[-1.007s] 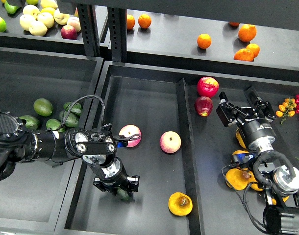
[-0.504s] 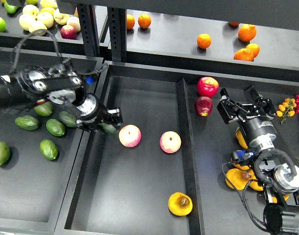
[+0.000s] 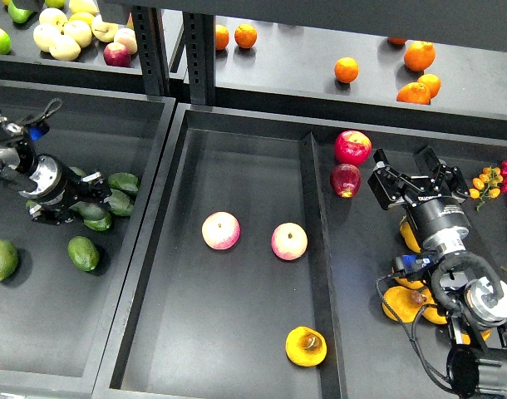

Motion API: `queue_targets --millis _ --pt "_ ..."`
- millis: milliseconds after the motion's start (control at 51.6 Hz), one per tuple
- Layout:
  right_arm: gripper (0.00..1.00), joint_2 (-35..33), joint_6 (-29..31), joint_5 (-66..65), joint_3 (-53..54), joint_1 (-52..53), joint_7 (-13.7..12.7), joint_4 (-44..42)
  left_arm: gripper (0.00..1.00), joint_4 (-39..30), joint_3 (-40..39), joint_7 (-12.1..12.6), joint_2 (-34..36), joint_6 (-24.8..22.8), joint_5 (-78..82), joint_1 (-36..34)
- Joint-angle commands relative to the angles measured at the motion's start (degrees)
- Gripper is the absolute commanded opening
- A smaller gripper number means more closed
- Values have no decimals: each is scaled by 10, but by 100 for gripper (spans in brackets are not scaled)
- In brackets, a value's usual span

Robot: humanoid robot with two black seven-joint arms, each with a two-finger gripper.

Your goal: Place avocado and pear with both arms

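Pear [image 3: 306, 347] lies at the near end of the middle tray [image 3: 237, 166], against the divider [image 3: 317, 274], brown dimple up. Farther along that tray sit two pink-and-yellow apples [image 3: 221, 230], side by side and apart. Beyond the divider, two red apples [image 3: 352, 147] rest near the far end, one just nearer than the other. Right gripper [image 3: 409, 176] hovers beside them, fingers spread wide, holding nothing. In the left tray [image 3: 95, 108], left of the middle one, green avocados [image 3: 83, 253] are scattered. Left gripper [image 3: 75, 208] is raised above a cluster of them, carrying an avocado; its fingers cannot be told apart there. Oranges [image 3: 346, 69] lie on the shelf beyond.
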Motion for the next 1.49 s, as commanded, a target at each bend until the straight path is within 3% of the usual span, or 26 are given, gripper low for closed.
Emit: queue_targets --millis 0,252,523,600,1007,1472 --pt "100 0 0 0 1 0 0 -1 29 22 -9 0 -10 0 1 24" --pt "100 0 1 0 5 -1 0 -1 31 79 -27 0 -71 0 3 62" --pt "100 0 1 0 9 -1 0 -1 41 150 -34 0 -136 0 4 74" --pt "100 0 1 0 9 -1 0 -1 48 153 -34 0 -138 0 4 75" --pt "100 0 1 0 9 -1 0 -2 57 153 -39 0 -139 0 35 83" --pt "100 0 1 0 9 -1 0 -3 87 147 -59 0 -139 0 40 83"
